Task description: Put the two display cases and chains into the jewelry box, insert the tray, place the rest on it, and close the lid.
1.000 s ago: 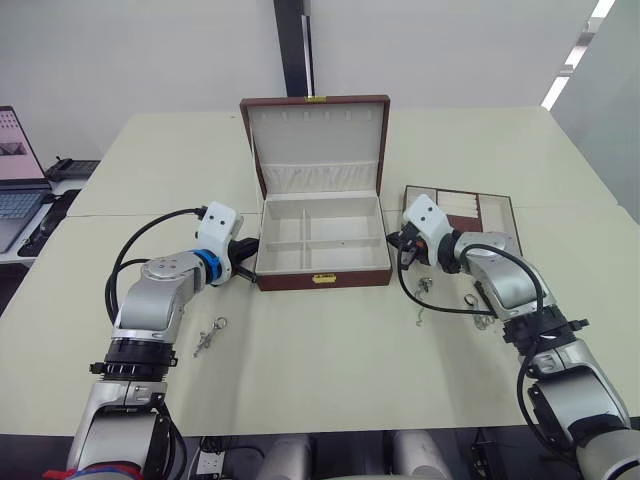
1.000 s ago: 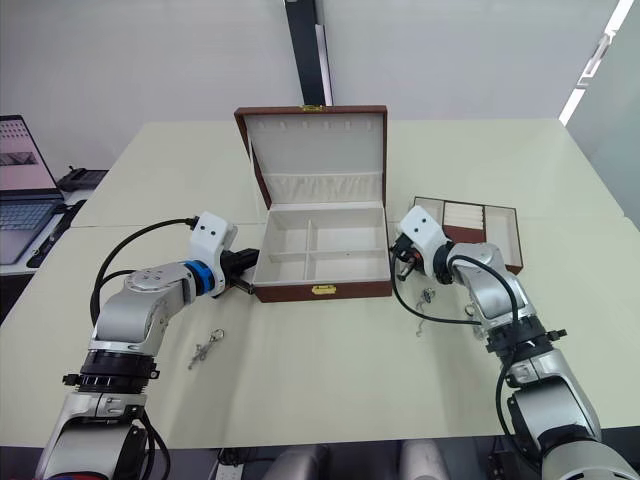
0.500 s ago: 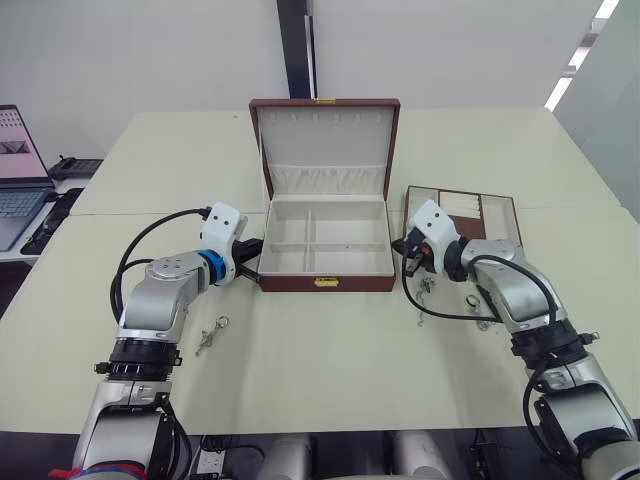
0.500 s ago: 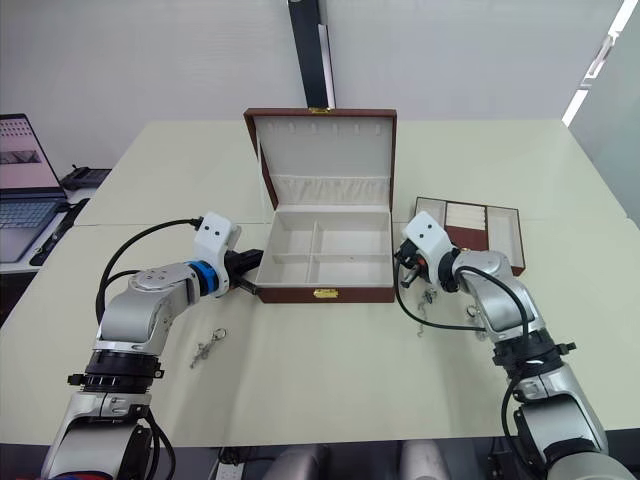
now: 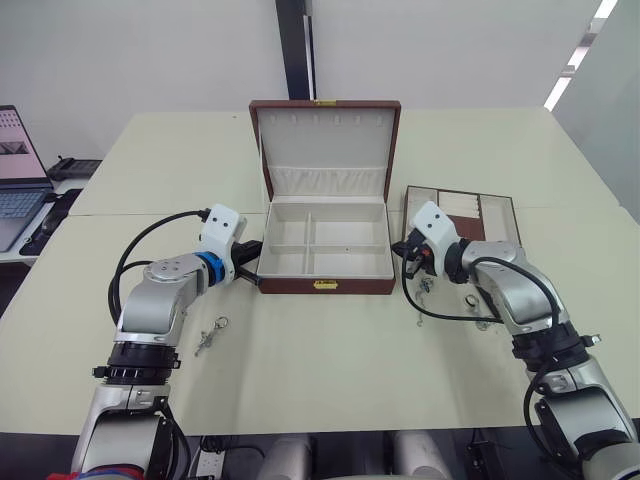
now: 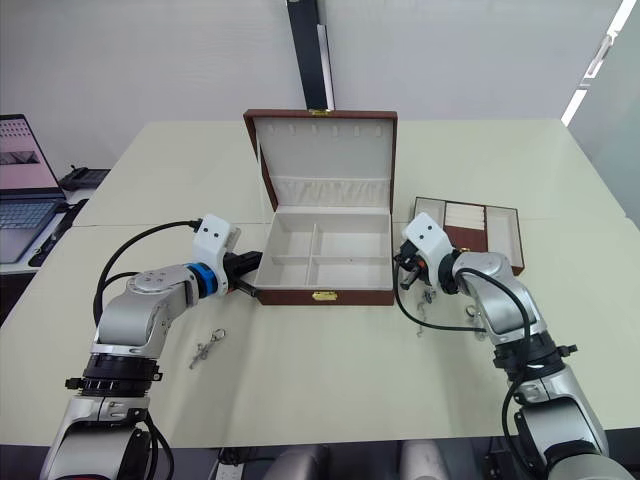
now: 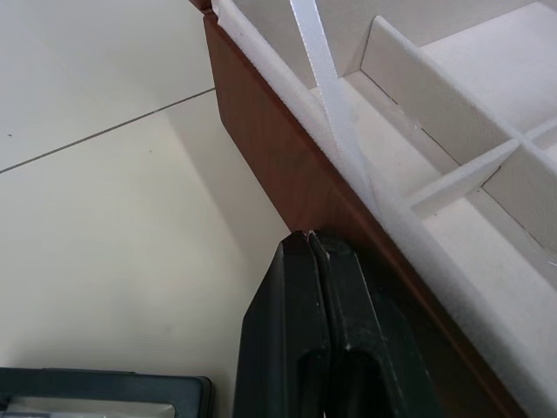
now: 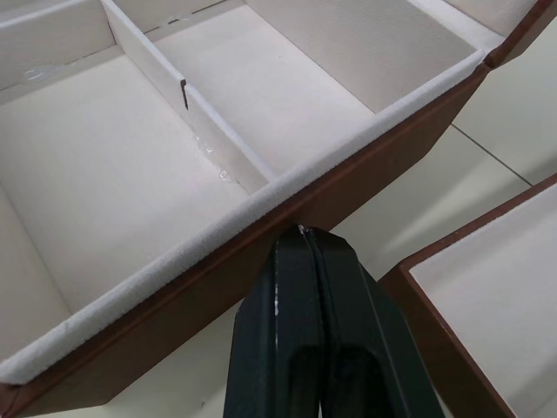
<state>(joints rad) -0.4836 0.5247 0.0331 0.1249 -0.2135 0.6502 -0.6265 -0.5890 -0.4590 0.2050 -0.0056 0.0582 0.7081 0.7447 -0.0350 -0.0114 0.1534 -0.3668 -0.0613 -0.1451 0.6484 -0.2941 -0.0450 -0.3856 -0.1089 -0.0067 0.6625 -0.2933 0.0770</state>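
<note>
Reddish-brown jewelry box (image 5: 325, 284) sits mid-table w/ lid (image 5: 325, 150) up; we press left gripper (image 7: 311, 239) & right gripper (image 8: 300, 232), both pinched closed on nothing, against its side walls.

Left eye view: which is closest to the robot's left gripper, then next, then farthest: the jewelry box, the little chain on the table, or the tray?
From the left gripper:
1. Jewelry box, right beside it, at its fingertips.
2. Small silvery chain, on the table nearer the robot.
3. Tray, beyond the box, on the right side.
</note>
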